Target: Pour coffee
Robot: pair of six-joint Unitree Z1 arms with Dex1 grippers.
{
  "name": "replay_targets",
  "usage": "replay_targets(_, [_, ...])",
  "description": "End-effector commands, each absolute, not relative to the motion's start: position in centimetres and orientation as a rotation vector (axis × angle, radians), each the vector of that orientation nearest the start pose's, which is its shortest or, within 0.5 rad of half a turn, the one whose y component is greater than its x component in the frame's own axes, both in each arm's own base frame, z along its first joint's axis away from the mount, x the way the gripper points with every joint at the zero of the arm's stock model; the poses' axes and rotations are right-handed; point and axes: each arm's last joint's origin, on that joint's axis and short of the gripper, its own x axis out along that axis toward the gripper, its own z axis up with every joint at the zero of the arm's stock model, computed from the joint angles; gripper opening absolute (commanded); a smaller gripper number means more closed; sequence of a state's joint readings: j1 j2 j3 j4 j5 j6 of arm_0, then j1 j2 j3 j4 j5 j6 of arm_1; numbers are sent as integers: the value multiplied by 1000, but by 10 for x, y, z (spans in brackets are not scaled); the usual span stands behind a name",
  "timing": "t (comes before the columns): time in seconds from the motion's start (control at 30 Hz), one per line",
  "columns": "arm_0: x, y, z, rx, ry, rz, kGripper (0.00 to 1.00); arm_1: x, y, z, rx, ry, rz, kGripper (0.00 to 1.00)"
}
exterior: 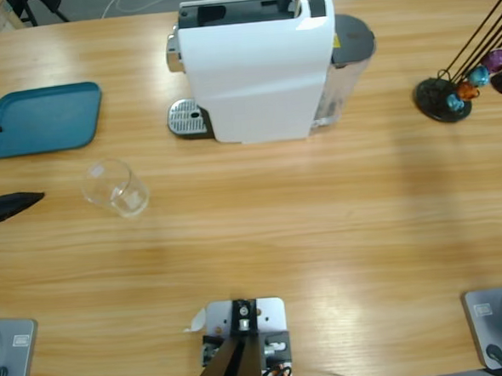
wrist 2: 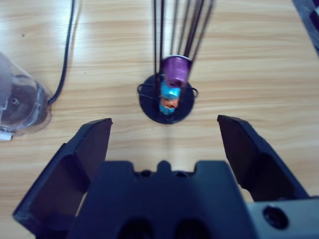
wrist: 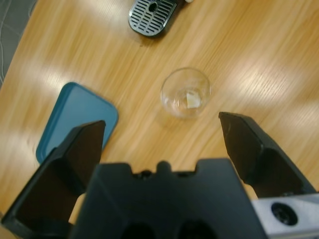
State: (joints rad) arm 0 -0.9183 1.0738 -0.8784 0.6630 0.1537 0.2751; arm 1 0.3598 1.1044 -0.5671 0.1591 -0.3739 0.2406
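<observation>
glass tumbler (exterior: pixel 116 188), clear, upright on the wooden surface (exterior: pixel 305 227), just right of the teal tray (exterior: pixel 42 120) and well left and forward of the white coffee machine (exterior: pixel 259 68) and its drip grate (exterior: pixel 187 119); contents: a faint pale patch at the base, taken to be the coffee (wrist: pixel 192 99), too slight to confirm. left pincer (wrist: pixel 162 134), jaws wide, holding nothing, hovers with the tumbler ahead of it and centred between the jaws, apart from both; it is much the nearer. right pincer (wrist 2: pixel 164 137), jaws wide, empty, faces the capsule stand (wrist 2: pixel 167 102) at the far right. in the high view the left jaw tips show at the left edge and part of the right jaws at the right edge; the pouring target cannot be made out.
</observation>
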Motion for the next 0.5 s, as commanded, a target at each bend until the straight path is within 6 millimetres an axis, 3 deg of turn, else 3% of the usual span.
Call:
replay_targets(0.03, [62, -67, 309, 612, 694, -789, 992, 154, 29, 250, -64, 667, -89, 816])
replay_targets(0.1, [60, -65, 310, 602, 680, -795, 991, 157, 25, 249, -81, 657, -118, 732])
replay_targets(0.47, [54, -61, 314, 547, 652, -827, 982, 178, 25, 237, -81, 653, -134, 716])
replay_targets(0.5, [54, -60, 314, 545, 651, -827, 982, 180, 25, 237, -73, 647, -133, 679])
